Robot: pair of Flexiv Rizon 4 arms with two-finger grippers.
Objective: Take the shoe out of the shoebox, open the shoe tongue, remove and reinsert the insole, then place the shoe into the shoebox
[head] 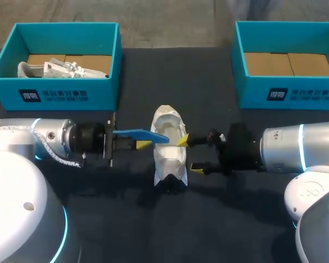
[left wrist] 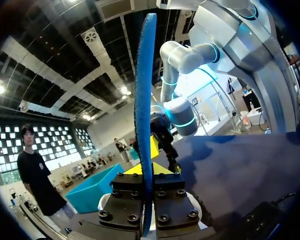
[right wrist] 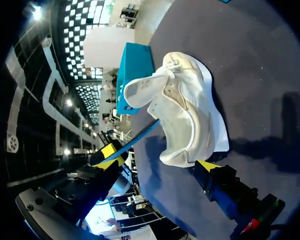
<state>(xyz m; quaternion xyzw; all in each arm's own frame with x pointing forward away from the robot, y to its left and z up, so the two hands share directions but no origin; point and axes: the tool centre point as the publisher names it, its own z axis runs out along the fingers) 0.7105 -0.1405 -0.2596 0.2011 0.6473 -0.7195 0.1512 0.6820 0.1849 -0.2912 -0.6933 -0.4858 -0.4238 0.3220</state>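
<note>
Looked down on a dark table (head: pixel 175 76). At its far left corner, found the teal left shoebox (head: pixel 63 94), with a spare white shoe (head: pixel 60 69) lying inside on brown cardboard.

Nearer, followed the left arm (head: pixel 49 137) in from the left edge to the left gripper (head: pixel 144 144), clamped on a blue insole (head: pixel 140 135). Traced the free end of that insole out over the mouth of the shoe (head: pixel 170 150). From the left wrist, saw the insole (left wrist: pixel 144 90) standing on edge, pinched at the left gripper (left wrist: pixel 146 169) and running on ahead of the yellow tips.

At mid-table, met the white shoe, out of both boxes and resting on the cloth between the two grippers. From the right wrist, picked out the shoe (right wrist: pixel 187 120) with its tongue (right wrist: pixel 140 91) folded out, away from the opening, and the insole (right wrist: pixel 140 136) slanting in from the left gripper (right wrist: pixel 109 156).

Further right, reached the right gripper (head: pixel 189 155), fingers spread and gripping nothing. Placed one yellow tip against the shoe's wall on the right arm's side and the other just beside the sole. Caught both fingertips from the right wrist, one close to the sole's edge. Followed the right arm (head: pixel 296 148) back to the right edge.

At the far right corner, ended on the teal right shoebox (head: pixel 288 93), lined with brown cardboard.
</note>
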